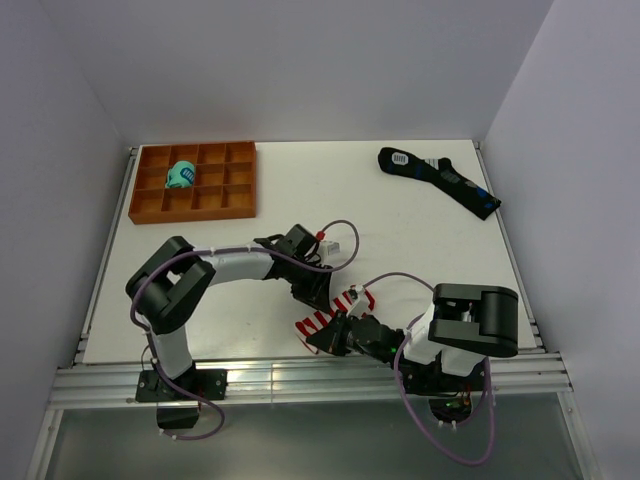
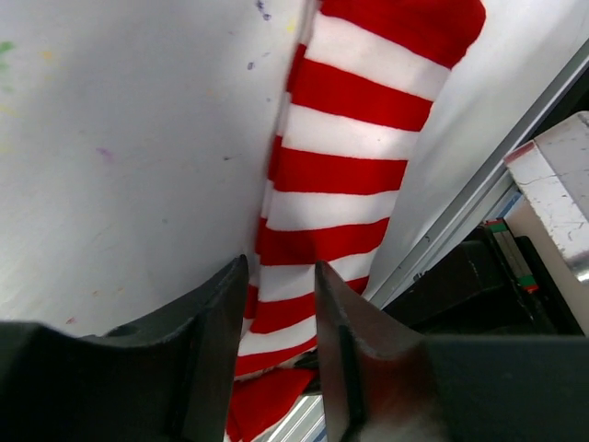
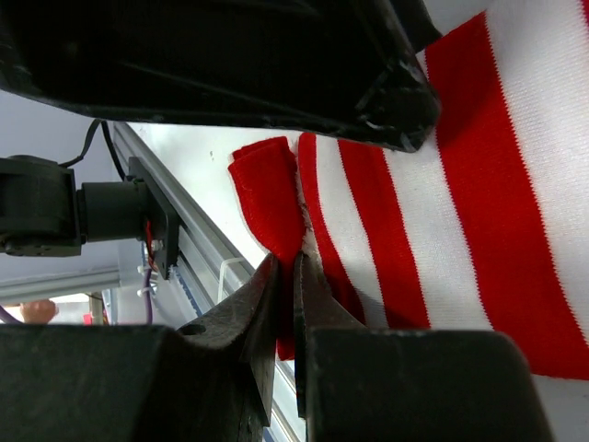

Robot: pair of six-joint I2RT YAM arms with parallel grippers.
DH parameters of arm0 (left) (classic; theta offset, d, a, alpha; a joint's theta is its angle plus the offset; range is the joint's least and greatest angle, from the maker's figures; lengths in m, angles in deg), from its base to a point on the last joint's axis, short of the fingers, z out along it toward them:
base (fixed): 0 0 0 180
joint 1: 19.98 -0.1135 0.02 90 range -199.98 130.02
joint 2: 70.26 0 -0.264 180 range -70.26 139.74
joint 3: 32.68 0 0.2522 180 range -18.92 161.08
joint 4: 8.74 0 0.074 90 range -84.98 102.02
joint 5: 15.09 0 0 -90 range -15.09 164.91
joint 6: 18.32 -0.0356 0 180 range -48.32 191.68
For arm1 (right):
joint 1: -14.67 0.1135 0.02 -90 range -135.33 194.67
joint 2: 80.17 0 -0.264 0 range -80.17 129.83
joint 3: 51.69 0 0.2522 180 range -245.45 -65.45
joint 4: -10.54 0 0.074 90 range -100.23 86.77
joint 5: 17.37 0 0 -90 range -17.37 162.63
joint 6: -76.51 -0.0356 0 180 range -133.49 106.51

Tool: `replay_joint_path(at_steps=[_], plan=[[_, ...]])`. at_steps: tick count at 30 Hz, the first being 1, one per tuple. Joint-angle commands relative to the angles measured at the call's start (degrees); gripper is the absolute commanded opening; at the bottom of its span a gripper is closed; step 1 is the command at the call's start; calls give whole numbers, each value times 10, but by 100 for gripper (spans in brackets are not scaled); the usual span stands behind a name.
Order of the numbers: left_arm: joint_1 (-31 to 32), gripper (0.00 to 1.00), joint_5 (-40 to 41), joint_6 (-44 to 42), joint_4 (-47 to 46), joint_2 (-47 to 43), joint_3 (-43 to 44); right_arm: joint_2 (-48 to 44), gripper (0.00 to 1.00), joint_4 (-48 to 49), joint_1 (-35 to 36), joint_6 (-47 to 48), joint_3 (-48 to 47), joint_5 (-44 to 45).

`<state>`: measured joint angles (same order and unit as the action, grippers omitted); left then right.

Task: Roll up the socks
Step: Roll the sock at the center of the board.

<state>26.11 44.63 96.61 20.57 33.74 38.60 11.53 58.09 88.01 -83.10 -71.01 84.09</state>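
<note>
**SOCKS AT NEAR TABLE EDGE, RIGHT GRIPPER CLAMPED, LEFT GRIPPER OPEN**

**1. Task item.** Location of socks [image 1: 352,298] [image 2: 340,175]: flat on the white table [image 1: 300,190], about the middle of its width, close to the near edge and just beside the aluminium rail [image 1: 300,372]. Red and white horizontal stripes, with solid red at both visible ends. Laid on a slant from the near-left end to the far-right end. Near-left red end slightly rumpled, remainder smooth.

**2. Left gripper** [image 1: 320,298] [image 2: 276,276]. Reaching in from the left and pointed down over the middle of the socks. Fingers [image 2: 216,331] apart, with striped fabric visible in the gap between them. Nothing clamped. Contact with the fabric: cannot tell.

**3. Right gripper** [image 1: 318,340] [image 3: 287,262]. Reaching in from the right, low over the table, at the near-left red end of the socks. Fingers [image 3: 248,313] pressed almost together, with red fabric pinched between the tips.

**4. Relative position.** Both grippers just beside each other, the left gripper on the far side and the right gripper on the near side.

**5. Other items.**
- Orange compartment tray [image 1: 140,190]: far left of the table, well apart from the socks.
- Teal sock bundle [image 1: 181,176]: inside the tray, second column from the left.
- Long black sock [image 1: 440,180] with blue patches and a white label: flat at the far right, well apart from both grippers.
</note>
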Motion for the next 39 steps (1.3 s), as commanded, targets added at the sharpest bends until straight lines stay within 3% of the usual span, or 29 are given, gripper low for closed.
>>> replay_joint_path(at_steps=[1, 3, 7, 10, 16, 22, 32, 39], plan=[[15, 39, 17, -30, 36, 33, 4, 23, 7, -153, 2, 25, 70, -16], [16, 35, 16, -26, 37, 41, 8, 23, 7, -152, 2, 25, 71, -16], [16, 11, 21, -17, 41, 52, 15, 18, 7, -158, 2, 27, 71, -16], [16, 0, 46, 3, 41, 55, 22, 2, 7, -178, 2, 32, 65, -14], [-43, 0, 78, 59, 13, 44, 2, -47, 7, -261, -26, 92, 15, -30], [-97, 0, 137, 84, 19, 14, -1, -69, 7, -315, -101, 181, -38, -75], [-130, 0, 197, 88, 49, 33, 40, -18, 6, -336, -197, 276, -104, -180], [-159, 0, 231, 95, 87, 55, 79, 43, 7, -334, -228, 322, -160, -305]])
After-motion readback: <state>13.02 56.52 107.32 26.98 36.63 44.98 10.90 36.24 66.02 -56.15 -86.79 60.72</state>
